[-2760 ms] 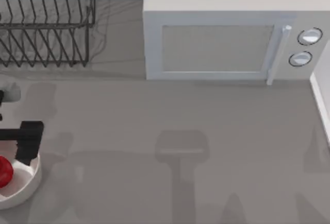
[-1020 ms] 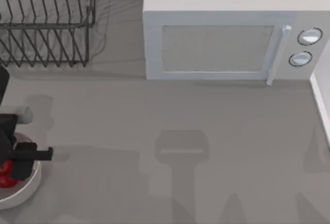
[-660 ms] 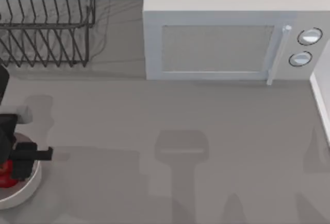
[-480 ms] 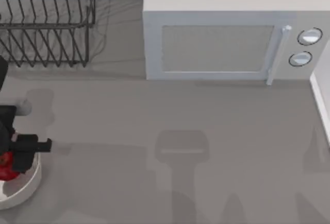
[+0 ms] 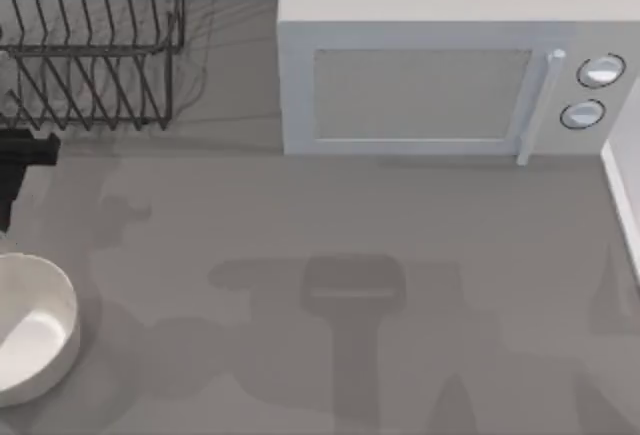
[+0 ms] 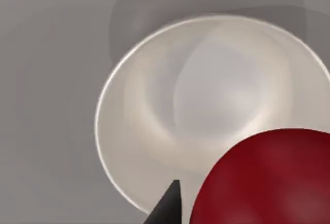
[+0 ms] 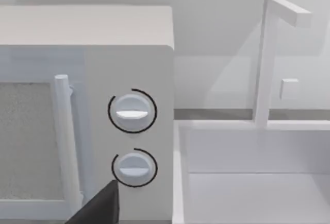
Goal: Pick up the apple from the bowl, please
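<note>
1. Firstly, microwave (image 5: 440, 60): white, at rear of table (image 5: 400, 255), two dials (image 7: 132, 112) beside door handle; sink basin (image 7: 247, 183) to its right.
2. Dish rack (image 5: 90, 40): black wire, rear left corner.
3. Bowl (image 5: 35, 340): white, front left edge, inside bare.
4. Left gripper (image 5: 15, 170): at left edge between rack and bowl, clamped on apple.
5. Apple (image 6: 268, 180): red, held above bowl, clear of rim.
6. Right gripper: finger position cannot be told.

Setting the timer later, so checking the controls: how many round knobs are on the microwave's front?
2: upper knob and lower knob, stacked on the microwave panel right of its door handle, at the table's back right.
</note>
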